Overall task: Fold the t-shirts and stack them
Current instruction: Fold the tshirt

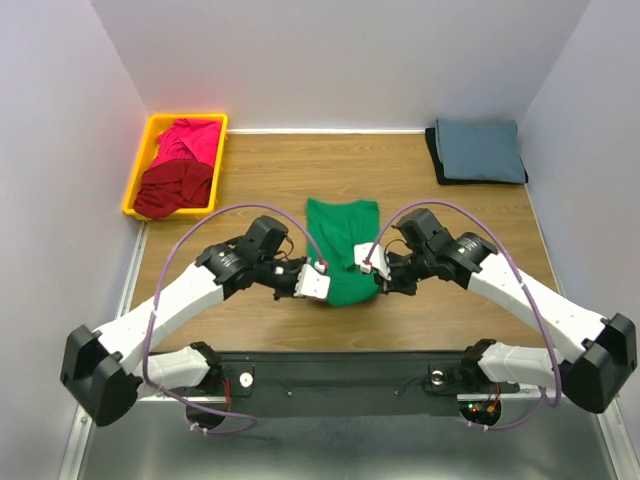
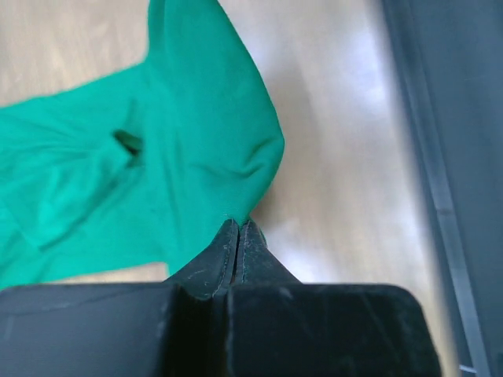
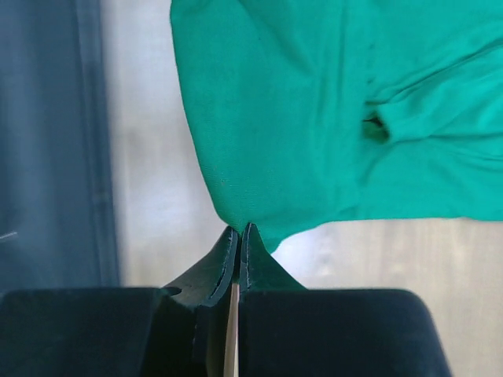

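The bright green t-shirt (image 1: 343,240) lies in the middle of the table, partly folded into a narrow strip. My left gripper (image 1: 322,292) is shut on its near left corner (image 2: 250,177). My right gripper (image 1: 372,287) is shut on its near right corner (image 3: 259,157). Both corners are lifted a little off the wood. The magenta pink t-shirt (image 1: 190,140) and the dark red t-shirt (image 1: 175,188) lie crumpled in the yellow bin (image 1: 138,178). The slate blue-grey t-shirt (image 1: 482,150) lies folded on the black one (image 1: 434,155) at the back right.
The yellow bin stands at the back left by the wall. White walls close in the table on three sides. The black base rail (image 1: 340,375) runs along the near edge, and it shows as a dark band in the left wrist view (image 2: 456,157).
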Controlling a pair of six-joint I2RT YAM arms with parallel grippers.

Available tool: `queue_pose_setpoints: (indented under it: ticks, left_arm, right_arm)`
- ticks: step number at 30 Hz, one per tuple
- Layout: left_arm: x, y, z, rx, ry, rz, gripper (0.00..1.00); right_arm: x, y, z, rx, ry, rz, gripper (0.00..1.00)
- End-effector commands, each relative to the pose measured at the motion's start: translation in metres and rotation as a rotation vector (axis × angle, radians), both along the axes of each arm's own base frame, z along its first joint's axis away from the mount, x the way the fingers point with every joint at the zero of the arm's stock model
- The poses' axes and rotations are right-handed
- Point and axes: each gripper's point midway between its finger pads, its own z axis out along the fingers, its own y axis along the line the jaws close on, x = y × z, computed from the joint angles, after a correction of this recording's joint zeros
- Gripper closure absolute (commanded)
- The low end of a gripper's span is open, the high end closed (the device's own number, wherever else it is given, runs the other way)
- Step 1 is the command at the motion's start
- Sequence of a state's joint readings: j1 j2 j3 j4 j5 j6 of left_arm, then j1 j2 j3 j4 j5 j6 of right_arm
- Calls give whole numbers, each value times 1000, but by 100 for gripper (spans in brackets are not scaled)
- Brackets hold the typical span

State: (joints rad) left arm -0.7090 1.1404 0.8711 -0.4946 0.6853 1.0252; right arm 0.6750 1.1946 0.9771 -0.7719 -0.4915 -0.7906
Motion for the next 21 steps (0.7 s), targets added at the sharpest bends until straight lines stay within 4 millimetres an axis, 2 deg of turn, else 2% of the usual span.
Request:
queue_pose_setpoints:
  ticks: [1,5,7,10,11,12,14,15,17,18,19,20,21]
  left_arm:
    - [-56,11,13,-34,170,-82,100]
    - [-57,8,31,-61,198,-52,100]
    - [-42,6,39,-61,153,-25,100]
    - [-5,6,42,-58,106,33,100]
    - [11,5,36,-45,108,39,100]
    - [29,12,34,-40,108,73,100]
    - [51,15,26,-25,137,99,100]
    - [68,10,18,-14,165,103,100]
    - [91,13,7,-2,200,140,100]
    - [106,9,-4,9,235,146,100]
    - [114,8,-11,14,256,159,100]
    - [134,7,-24,15,277,190,100]
    - [144,8,-30,15,293,210,100]
  right_arm:
    - [-44,0,34,54,110,29,99]
    - [-38,1,47,67,100,-19,99]
    - [-24,0,42,29,54,-22,99]
    - [-7,3,34,2,41,-24,99]
    - [7,5,32,9,36,-23,99]
    - [15,4,28,6,43,-26,99]
    - [38,1,23,13,31,-27,100]
    - [60,-4,13,11,64,-59,99]
    - [84,-8,0,6,71,-57,99]
    - [104,-10,6,25,60,-78,99]
    - [114,-11,2,32,74,-84,99]
    - [123,-9,-20,11,128,-81,99]
    - [134,-7,-20,27,128,-81,99]
